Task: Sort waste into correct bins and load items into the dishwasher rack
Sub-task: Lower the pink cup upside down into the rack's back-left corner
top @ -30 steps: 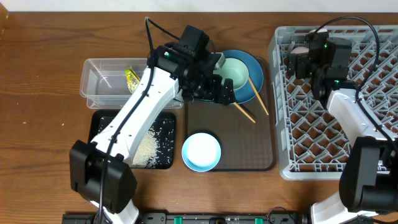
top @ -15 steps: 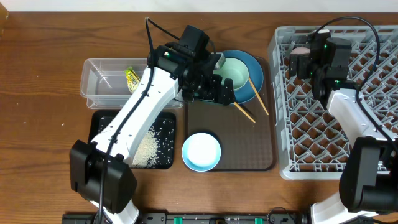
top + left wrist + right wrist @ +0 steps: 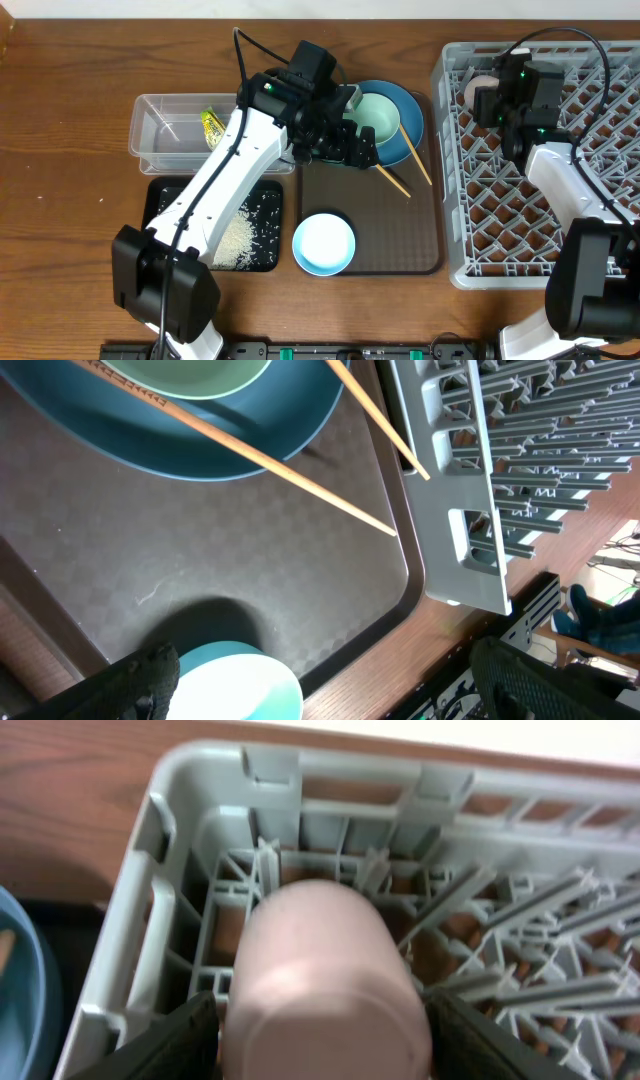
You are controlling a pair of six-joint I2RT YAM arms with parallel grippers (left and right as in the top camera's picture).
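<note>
The right pincer (image 3: 320, 1012) grips the pink cup (image 3: 318, 945) in a corner of the grey rack (image 3: 150, 870). The left pincer (image 3: 322, 672) hangs wide open over the brown tray (image 3: 200, 560).

The desk (image 3: 60, 200) is brown wood with a visible grain. The rack (image 3: 130, 920) is matt grey plastic. The tub (image 3: 150, 150) is clear, shiny plastic, and the wrapper (image 3: 212, 127) in it looks like glossy film. The brown serving tray (image 3: 200, 560) has a fine chequered, matt texture. The blue plate (image 3: 250, 450) is smooth and glazed, the chopsticks (image 3: 270, 468) are pale bare wood, and the pink cup (image 3: 320, 970) is smooth and dull.
</note>
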